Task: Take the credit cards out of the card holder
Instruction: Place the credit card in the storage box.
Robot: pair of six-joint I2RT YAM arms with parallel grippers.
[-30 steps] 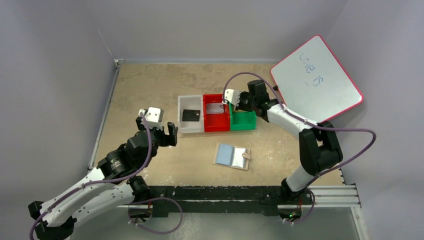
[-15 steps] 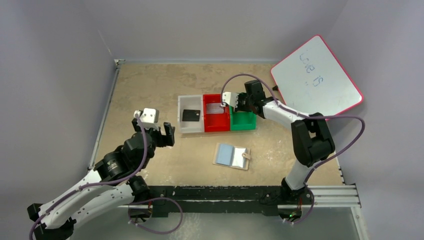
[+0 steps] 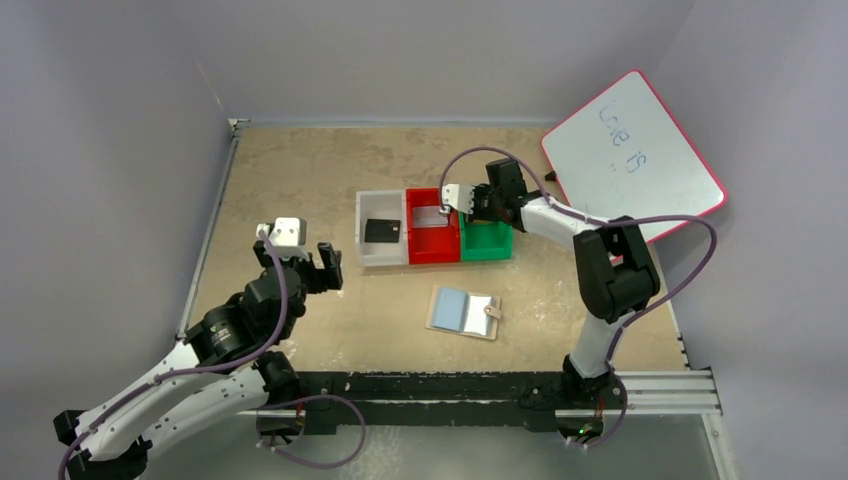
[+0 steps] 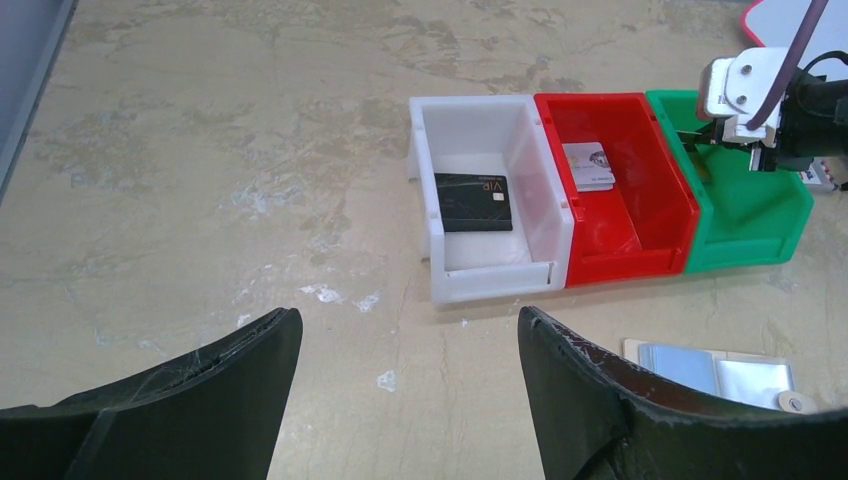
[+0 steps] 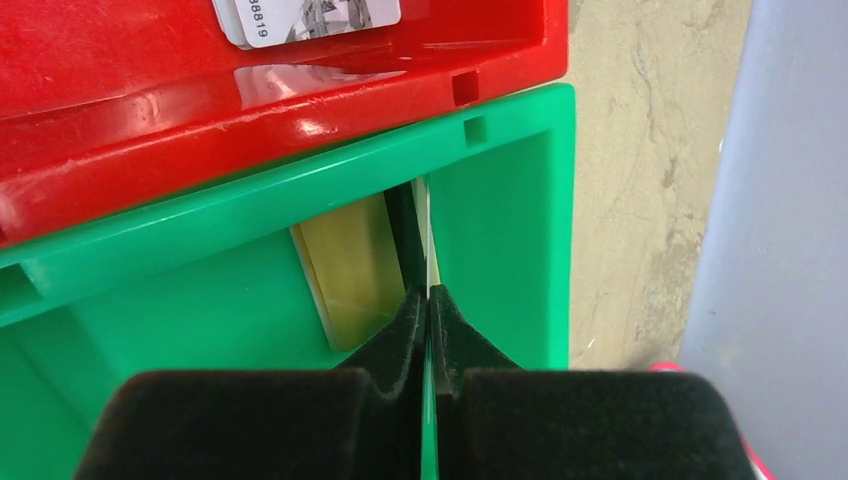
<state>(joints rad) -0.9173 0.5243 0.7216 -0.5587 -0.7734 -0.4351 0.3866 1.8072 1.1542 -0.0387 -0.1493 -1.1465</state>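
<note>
The tan card holder (image 3: 463,312) lies open on the table, its light-blue pockets up; its corner also shows in the left wrist view (image 4: 715,370). A black card (image 3: 383,231) (image 4: 474,202) lies in the white bin (image 3: 362,215). The red bin (image 3: 434,248) holds a white card (image 3: 432,214) (image 5: 305,18). My right gripper (image 3: 472,212) (image 5: 428,292) is shut on a thin card (image 5: 425,230), seen edge-on, over the green bin (image 3: 487,243); a yellowish patch shows beside it. My left gripper (image 3: 300,262) (image 4: 410,325) hangs open and holds nothing, left of the bins.
The three bins stand in a row mid-table. A red-framed whiteboard (image 3: 633,152) leans at the back right corner. Grey walls close in the table at left, back and right. The arms' mounting rail (image 3: 450,385) runs along the near edge.
My left arm has hardly moved, still open. My right gripper has come down slightly over the green bin while its elbow swung inward.
</note>
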